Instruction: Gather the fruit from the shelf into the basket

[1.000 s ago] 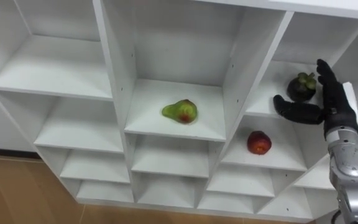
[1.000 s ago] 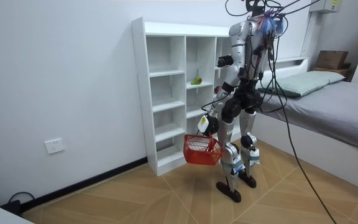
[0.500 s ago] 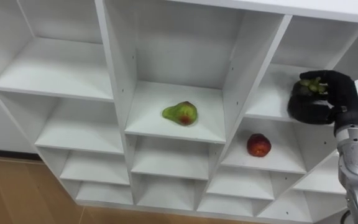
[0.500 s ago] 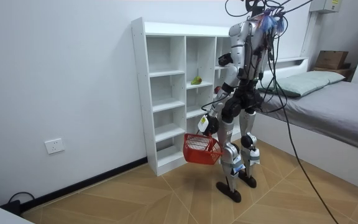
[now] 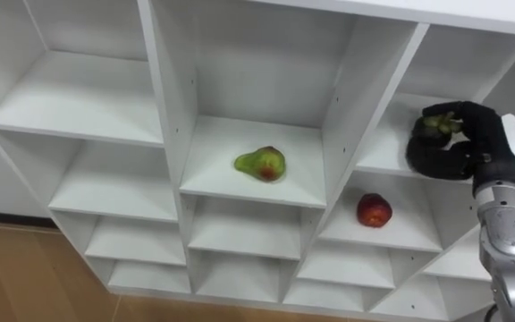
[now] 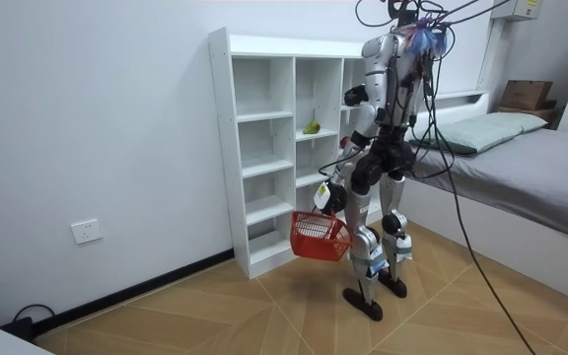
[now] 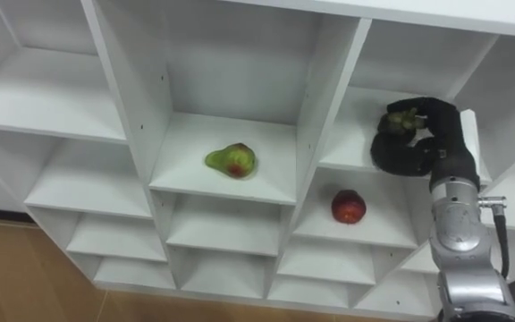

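A dark mangosteen with a green cap sits in the upper right compartment of the white closet. My right hand is closing on it, fingers and thumb wrapped round the fruit so that mostly its cap shows. A green-red pear lies in the middle compartment. A red apple rests one shelf below the mangosteen. In the room view I stand facing the closet, and my left hand hangs low, shut on the handle of a red basket.
The closet's left column and bottom rows hold nothing. A bed stands at the room view's right behind me. Wooden floor spreads before the closet.
My right hand, open beside the mangosteen a second ago, has curled its fingers round the fruit. The pear and apple lie as before.
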`<state>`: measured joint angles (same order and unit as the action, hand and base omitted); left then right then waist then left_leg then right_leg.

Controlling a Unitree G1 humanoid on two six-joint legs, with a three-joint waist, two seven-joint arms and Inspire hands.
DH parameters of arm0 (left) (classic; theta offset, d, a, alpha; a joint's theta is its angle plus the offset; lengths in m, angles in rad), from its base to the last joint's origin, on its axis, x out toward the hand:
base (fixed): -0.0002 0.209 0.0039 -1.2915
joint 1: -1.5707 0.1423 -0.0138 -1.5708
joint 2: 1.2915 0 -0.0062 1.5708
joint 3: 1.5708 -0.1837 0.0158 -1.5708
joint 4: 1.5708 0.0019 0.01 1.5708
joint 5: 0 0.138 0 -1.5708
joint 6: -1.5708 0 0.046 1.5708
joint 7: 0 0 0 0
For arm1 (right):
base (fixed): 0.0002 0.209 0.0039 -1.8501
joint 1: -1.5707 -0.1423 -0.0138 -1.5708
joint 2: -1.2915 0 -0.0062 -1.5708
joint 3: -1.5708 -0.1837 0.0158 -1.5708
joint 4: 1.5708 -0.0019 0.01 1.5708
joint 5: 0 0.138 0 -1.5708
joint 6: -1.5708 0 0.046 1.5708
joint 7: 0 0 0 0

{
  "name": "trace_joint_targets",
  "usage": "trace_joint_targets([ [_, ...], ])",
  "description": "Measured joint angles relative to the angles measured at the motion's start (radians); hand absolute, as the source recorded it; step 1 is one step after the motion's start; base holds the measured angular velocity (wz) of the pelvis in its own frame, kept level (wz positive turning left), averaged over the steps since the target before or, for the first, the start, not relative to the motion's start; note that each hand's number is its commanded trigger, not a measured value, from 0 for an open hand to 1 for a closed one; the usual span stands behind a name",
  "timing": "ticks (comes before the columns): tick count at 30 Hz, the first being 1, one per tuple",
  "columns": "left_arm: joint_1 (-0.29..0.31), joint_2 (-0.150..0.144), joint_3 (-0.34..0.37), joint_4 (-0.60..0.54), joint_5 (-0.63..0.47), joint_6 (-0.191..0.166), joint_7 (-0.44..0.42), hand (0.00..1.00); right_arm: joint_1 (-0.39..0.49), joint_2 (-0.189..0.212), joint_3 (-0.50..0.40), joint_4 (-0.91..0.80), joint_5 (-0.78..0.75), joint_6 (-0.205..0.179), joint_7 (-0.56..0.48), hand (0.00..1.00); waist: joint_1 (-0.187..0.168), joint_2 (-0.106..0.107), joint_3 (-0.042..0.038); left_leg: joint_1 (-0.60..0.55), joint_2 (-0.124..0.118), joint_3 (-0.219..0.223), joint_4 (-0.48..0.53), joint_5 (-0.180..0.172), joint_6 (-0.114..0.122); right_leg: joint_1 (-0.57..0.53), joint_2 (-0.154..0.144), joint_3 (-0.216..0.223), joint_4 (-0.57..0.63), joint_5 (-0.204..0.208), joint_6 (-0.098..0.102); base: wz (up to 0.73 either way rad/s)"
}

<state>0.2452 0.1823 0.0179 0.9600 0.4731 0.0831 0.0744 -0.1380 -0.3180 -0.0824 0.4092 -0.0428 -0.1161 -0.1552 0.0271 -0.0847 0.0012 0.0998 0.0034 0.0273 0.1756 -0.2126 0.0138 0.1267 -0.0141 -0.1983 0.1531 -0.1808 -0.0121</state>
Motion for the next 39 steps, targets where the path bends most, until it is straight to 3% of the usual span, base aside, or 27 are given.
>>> trace_joint_targets([
  [5, 0.010, -0.001, 0.004, -0.008, 0.002, 0.000, -0.015, 1.00, 0.048, 0.013, 0.001, -0.070, -0.008, 0.004, -0.006, 1.00, 0.003, 0.018, -0.0083, -0.001, 0.000, 0.000, 0.004, 0.000, 0.000, 0.001, -0.001, -0.006, 0.001, 0.000, 0.000, 0.00],
  [12, 0.022, -0.012, 0.021, -0.011, 0.002, -0.001, -0.018, 1.00, 0.108, 0.017, 0.001, -0.177, -0.048, 0.008, -0.008, 1.00, 0.004, 0.035, -0.0071, -0.010, -0.001, -0.002, 0.007, 0.000, 0.000, -0.007, -0.001, -0.003, 0.001, 0.000, -0.001, 0.00],
  [21, 0.041, -0.012, 0.028, -0.028, 0.006, -0.009, -0.017, 1.00, 0.129, 0.023, 0.000, -0.264, -0.050, 0.019, -0.007, 1.00, 0.002, 0.034, -0.0080, -0.035, -0.004, -0.014, 0.015, 0.000, 0.001, -0.029, -0.004, -0.008, -0.002, 0.000, 0.000, 0.02],
  [26, 0.047, -0.012, 0.025, -0.036, 0.019, -0.011, -0.016, 1.00, 0.204, 0.081, 0.027, -0.378, -0.049, 0.019, -0.006, 1.00, 0.008, 0.041, -0.0045, -0.034, -0.001, -0.010, 0.014, 0.000, 0.000, -0.033, -0.002, -0.003, -0.001, 0.000, 0.000, -0.01],
  [33, 0.048, -0.015, 0.024, 0.003, 0.019, -0.040, -0.016, 1.00, 0.246, 0.086, 0.062, -0.468, -0.059, 0.019, 0.014, 1.00, 0.006, 0.071, -0.0022, -0.035, 0.000, 0.003, 0.004, 0.000, 0.000, -0.040, 0.000, 0.005, 0.005, 0.000, -0.001, -0.06],
  [39, 0.036, -0.016, 0.016, 0.003, 0.019, -0.039, -0.016, 1.00, 0.247, 0.086, 0.062, -0.489, -0.119, 0.023, 0.035, 1.00, 0.005, 0.072, -0.0027, -0.035, 0.003, 0.020, 0.002, 0.000, 0.000, -0.052, 0.000, 0.011, 0.017, 0.000, -0.001, -0.05],
])
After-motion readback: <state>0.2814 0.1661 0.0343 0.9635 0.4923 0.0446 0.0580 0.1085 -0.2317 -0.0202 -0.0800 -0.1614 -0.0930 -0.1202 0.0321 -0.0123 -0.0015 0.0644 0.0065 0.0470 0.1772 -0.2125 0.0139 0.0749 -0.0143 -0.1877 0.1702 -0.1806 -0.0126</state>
